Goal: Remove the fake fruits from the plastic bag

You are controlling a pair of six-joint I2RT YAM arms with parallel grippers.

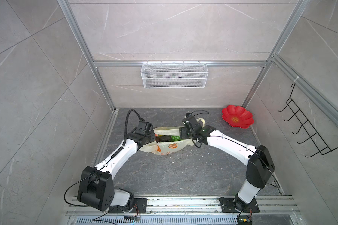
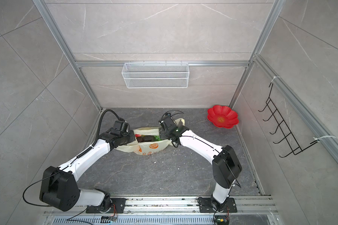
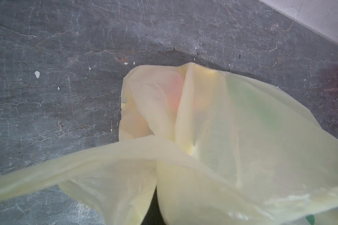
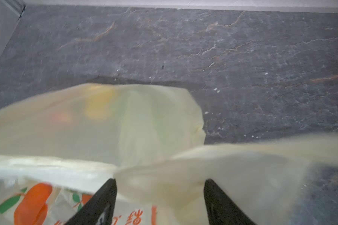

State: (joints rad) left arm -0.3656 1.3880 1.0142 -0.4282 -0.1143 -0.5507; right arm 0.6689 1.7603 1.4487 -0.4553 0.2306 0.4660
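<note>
plastic bag [image 1: 170, 149] centre frame, mouth open | fake fruits [image 1: 165, 138] inside | left gripper [image 1: 153, 138] clamped on bag rim | right gripper [image 4: 160, 181] jaws wide, film between

grey tile walls [image 1: 174, 29], dark stone floor [image 1: 174, 175], mesh basket [image 1: 174, 76], hook rack [image 1: 310, 124]

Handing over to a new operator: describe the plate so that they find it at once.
Look at the dark stone table and go to its far right corner, where the back and right walls meet. The plate sits there, well apart from the bag mid-table. It alone is bright red and flower-shaped, with a yellowish mark at its centre.
</note>
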